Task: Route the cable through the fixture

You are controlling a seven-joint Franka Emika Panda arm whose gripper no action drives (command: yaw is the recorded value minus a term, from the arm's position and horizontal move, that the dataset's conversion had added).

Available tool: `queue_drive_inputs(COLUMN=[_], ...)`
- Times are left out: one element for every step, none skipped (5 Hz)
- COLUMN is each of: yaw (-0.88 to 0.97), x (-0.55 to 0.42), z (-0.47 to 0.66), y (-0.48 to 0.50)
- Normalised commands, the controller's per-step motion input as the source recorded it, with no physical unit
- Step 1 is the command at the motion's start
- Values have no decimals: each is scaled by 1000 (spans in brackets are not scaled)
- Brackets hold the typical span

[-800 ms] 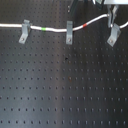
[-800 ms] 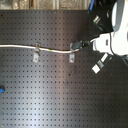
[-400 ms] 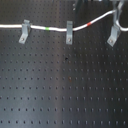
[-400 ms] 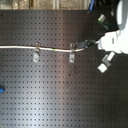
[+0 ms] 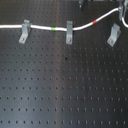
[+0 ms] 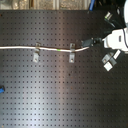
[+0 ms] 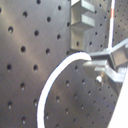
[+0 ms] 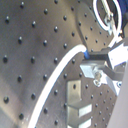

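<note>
The white cable (image 5: 42, 27) runs from the first exterior view's left through two metal clips (image 5: 24, 31) (image 5: 69, 32). Its green band (image 5: 54, 29) lies between them, and its red band (image 5: 97, 21) sits past the second clip where the cable rises. A third clip, the fixture (image 5: 114, 35), stands with nothing in its fork, below the lifted cable. My gripper (image 5: 120, 9) (image 6: 89, 41) is shut on the cable partway along its length. In both wrist views the cable (image 7: 57, 82) (image 8: 55, 75) arcs into the fingers (image 7: 102, 59) (image 8: 97, 62), with a clip (image 7: 82, 19) (image 8: 80, 111) nearby.
A black perforated board (image 5: 65, 85) (image 6: 55, 95) spans the whole scene. A small blue object (image 6: 1, 90) lies at the second exterior view's left edge. Coiled wires (image 8: 107, 15) on the arm show in the second wrist view.
My gripper has carried the cable toward the second exterior view's right, drawing the free length beyond the second clip. The two threaded clips have not moved.
</note>
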Motion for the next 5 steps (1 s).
queue_drive_inputs(yaw=[74,11,83,106,0], x=[289,353,318,104,11], z=[-246,-278,-263,97,150], y=[180,32,46,116,197])
